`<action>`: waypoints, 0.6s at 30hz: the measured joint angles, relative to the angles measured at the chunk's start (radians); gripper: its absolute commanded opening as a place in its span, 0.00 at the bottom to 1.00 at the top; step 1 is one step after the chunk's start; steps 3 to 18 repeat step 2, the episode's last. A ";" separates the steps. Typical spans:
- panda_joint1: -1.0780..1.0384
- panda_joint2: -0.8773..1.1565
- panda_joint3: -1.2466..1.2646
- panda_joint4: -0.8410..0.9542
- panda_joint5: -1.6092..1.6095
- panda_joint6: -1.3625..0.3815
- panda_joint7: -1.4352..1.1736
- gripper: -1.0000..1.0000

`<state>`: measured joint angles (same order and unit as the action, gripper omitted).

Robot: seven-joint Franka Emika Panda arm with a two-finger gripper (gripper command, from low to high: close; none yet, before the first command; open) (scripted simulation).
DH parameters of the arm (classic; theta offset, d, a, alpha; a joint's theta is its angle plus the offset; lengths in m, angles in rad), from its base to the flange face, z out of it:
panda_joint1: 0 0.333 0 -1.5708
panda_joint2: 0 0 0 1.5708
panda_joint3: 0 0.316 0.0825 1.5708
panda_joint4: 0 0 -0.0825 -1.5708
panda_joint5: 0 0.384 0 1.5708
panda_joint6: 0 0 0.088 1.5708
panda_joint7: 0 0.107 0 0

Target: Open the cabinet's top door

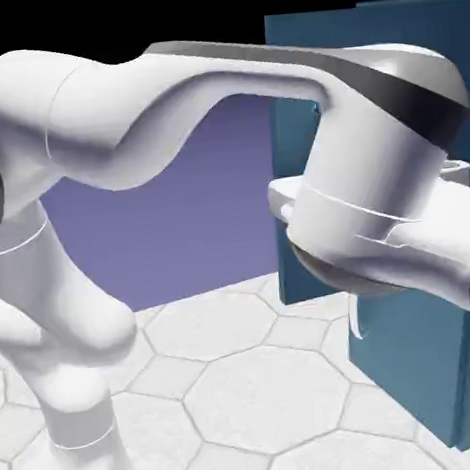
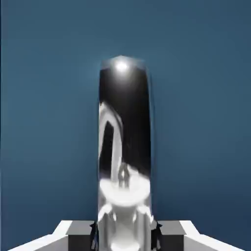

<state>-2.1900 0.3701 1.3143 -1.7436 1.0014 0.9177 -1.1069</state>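
In the hand view the pincer pinches the silver handle on the blue door. The exterior view hides that grip behind the arm, before the cabinet.

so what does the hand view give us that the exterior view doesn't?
Only the hand view: the gripper with its jaws closed on a curved silver handle, seen close against flat blue panel; it is too tight a shot to tell which door this is.
Only the exterior view: the white arm reaching right to the cabinet, the hexagon-tiled floor, the violet backdrop. The gripper itself is hidden behind the wrist here.
Both: the cabinet's blue surface.
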 measured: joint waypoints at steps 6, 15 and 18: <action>0.073 0.069 -0.033 0.057 -0.042 -0.006 0.033 0.00; 0.073 0.069 -0.033 0.057 -0.042 -0.006 0.033 0.00; 0.073 0.069 -0.033 0.057 -0.042 -0.006 0.033 0.00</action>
